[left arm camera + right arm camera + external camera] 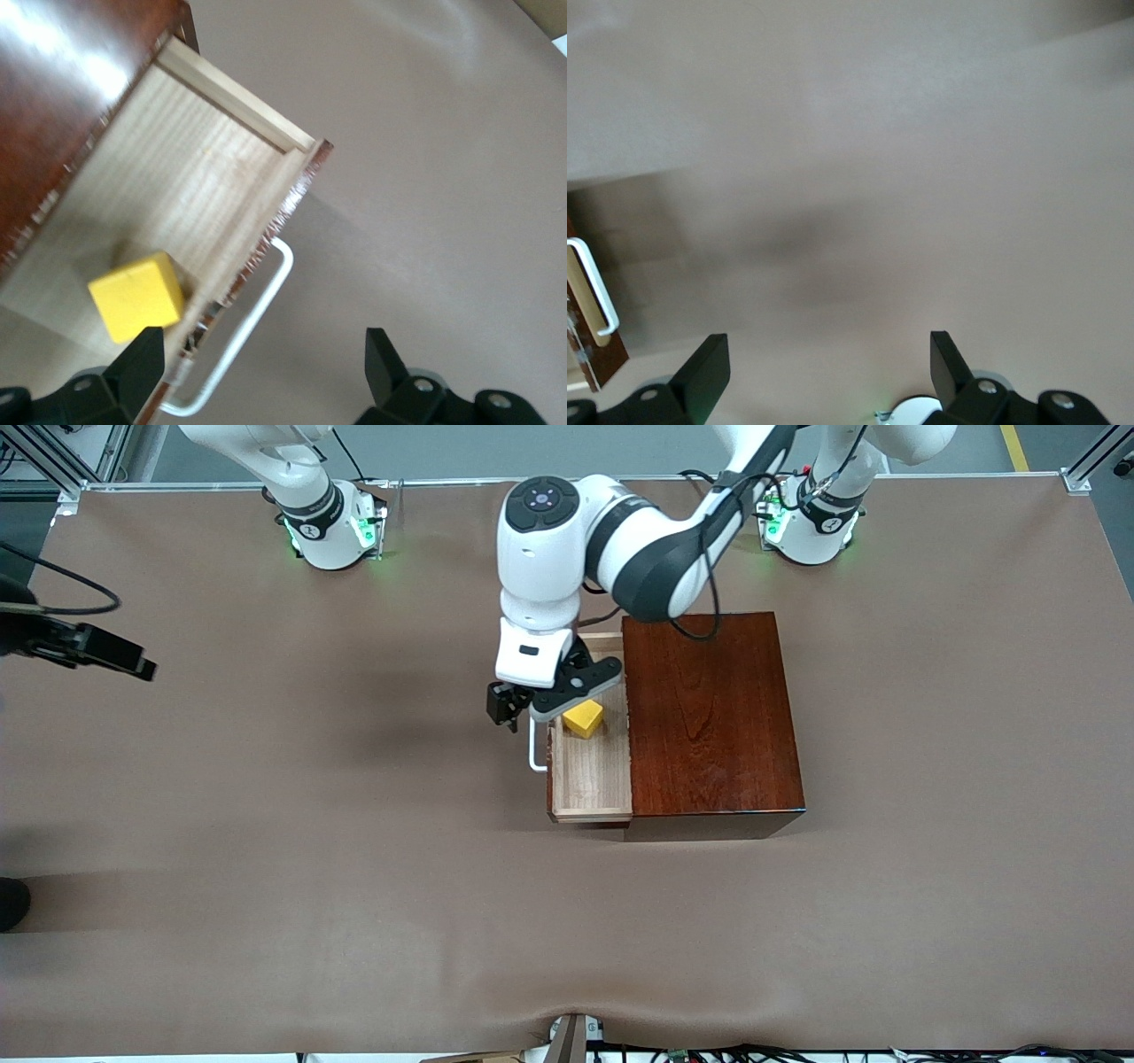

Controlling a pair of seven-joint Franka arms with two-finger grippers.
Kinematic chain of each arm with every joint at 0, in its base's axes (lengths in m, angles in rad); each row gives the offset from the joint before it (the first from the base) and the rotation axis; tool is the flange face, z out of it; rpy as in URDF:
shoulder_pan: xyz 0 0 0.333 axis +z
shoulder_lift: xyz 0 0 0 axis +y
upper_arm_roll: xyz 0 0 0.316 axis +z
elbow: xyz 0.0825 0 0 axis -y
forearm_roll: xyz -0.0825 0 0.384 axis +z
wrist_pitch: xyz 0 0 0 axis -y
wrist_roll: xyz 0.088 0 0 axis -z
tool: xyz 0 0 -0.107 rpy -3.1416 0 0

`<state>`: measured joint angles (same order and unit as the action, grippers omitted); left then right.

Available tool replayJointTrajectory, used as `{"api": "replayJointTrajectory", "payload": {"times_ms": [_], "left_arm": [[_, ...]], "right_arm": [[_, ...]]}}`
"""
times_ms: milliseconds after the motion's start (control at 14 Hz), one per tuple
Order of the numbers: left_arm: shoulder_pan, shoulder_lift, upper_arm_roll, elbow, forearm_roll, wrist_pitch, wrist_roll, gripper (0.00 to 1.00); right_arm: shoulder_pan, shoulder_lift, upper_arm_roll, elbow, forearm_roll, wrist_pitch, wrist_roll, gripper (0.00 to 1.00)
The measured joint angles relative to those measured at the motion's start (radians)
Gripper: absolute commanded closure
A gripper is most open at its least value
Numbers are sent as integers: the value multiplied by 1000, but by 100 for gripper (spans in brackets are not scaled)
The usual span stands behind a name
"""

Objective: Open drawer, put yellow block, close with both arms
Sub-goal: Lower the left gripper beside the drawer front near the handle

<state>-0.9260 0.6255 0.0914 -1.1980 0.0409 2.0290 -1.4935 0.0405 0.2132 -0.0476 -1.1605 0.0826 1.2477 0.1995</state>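
Observation:
The drawer [592, 771] stands pulled out of the dark red wooden box [709, 717] toward the right arm's end of the table. The yellow block [584, 718] lies on its pale floor, close to the drawer front. My left gripper [534, 707] hangs open just above the drawer front and its white handle [535, 751], holding nothing. In the left wrist view the yellow block [137, 297] sits by one fingertip [142, 354], and the handle [252, 319] runs under the gap of the left gripper [261, 363]. My right gripper [824, 354] waits open and empty, high over bare table near its own base.
My black right gripper with a cable [89, 651] juts in at the table's edge at the right arm's end. The two green-lit bases [332, 527] [811, 527] stand along the edge farthest from the front camera. The brown table cover [354, 912] wrinkles slightly at its nearest edge.

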Motion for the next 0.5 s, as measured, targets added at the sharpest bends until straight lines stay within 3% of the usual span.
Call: {"api": "replayJointTrajectory", "payload": {"times_ms": [215, 501], "left_arm": [[-77, 50, 63, 26, 0, 29, -98, 0], [-140, 131, 104, 82, 0, 80, -233, 0]], "right_arm": [[-15, -64, 0, -91, -29, 32, -57, 0], [-15, -221, 4, -363, -43, 206, -83, 0]]}}
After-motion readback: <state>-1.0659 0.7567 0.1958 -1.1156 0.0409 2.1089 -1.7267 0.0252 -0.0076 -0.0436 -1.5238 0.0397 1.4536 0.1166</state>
